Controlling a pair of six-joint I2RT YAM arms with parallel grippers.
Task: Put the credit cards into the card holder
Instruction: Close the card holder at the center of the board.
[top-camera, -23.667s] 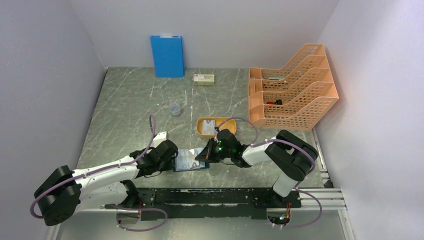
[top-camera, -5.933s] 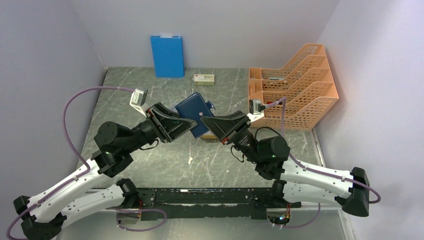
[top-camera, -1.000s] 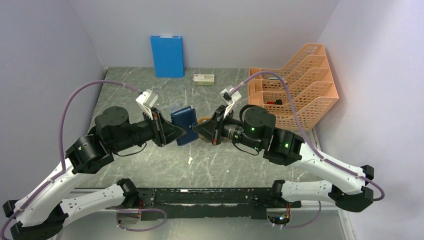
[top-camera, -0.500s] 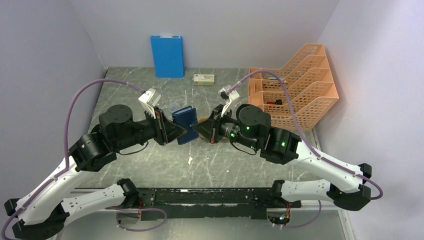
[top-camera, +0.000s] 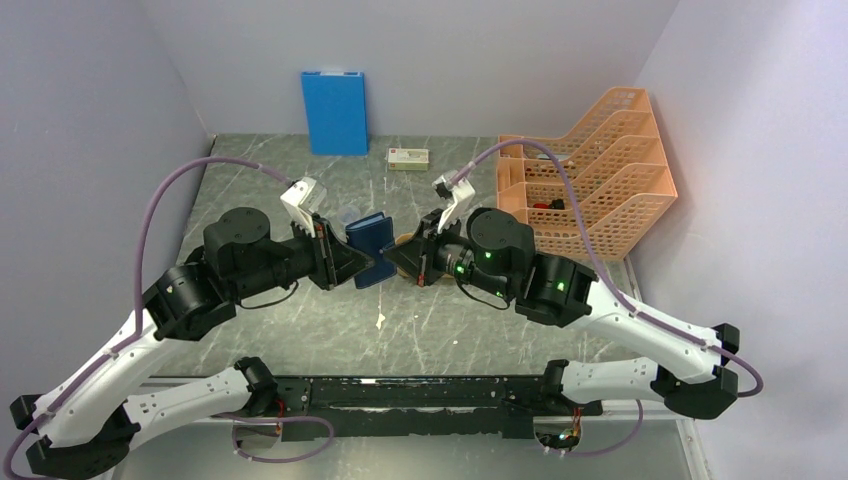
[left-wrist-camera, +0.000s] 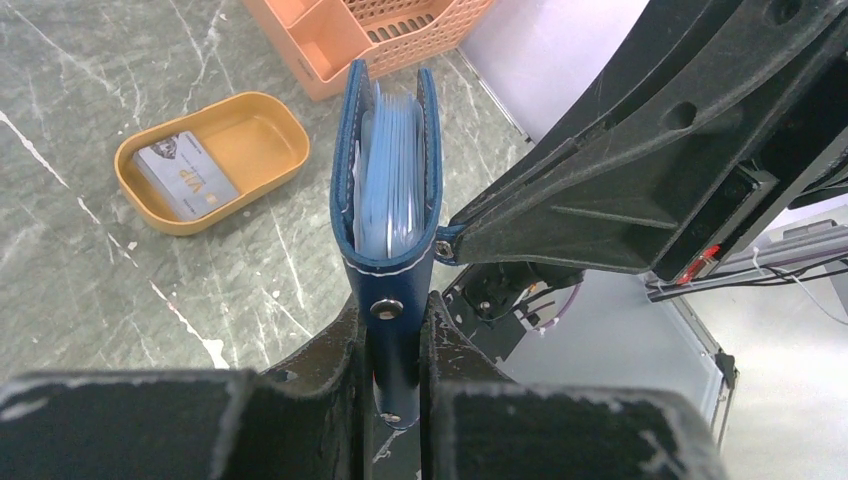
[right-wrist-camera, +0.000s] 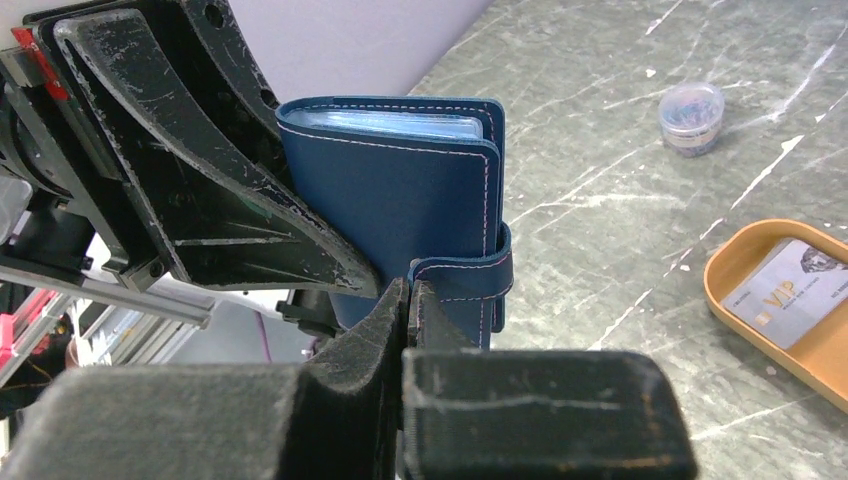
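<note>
The navy card holder (top-camera: 372, 240) hangs in the air between both arms, folded nearly shut, its clear sleeve pages showing at the top edge (left-wrist-camera: 392, 170). My left gripper (top-camera: 374, 266) is shut on its spine edge (left-wrist-camera: 394, 325). My right gripper (top-camera: 393, 258) is shut on the holder's closing strap (right-wrist-camera: 462, 277), at the jaw tips (right-wrist-camera: 408, 292). One pale grey credit card (left-wrist-camera: 186, 176) lies in the orange oval tray (left-wrist-camera: 285, 125) on the table, also in the right wrist view (right-wrist-camera: 790, 290). The tray is mostly hidden behind my right gripper in the top view.
A blue board (top-camera: 334, 112) leans on the back wall. A white box with a red label (top-camera: 409, 158) lies near it. An orange mesh file rack (top-camera: 590, 180) stands at the right. A small clear jar (right-wrist-camera: 693, 104) sits on the marble tabletop.
Both grippers and the held card holder have shifted slightly away from the bases over the last second. Earlier the holder was open; now it is folded nearly shut.
</note>
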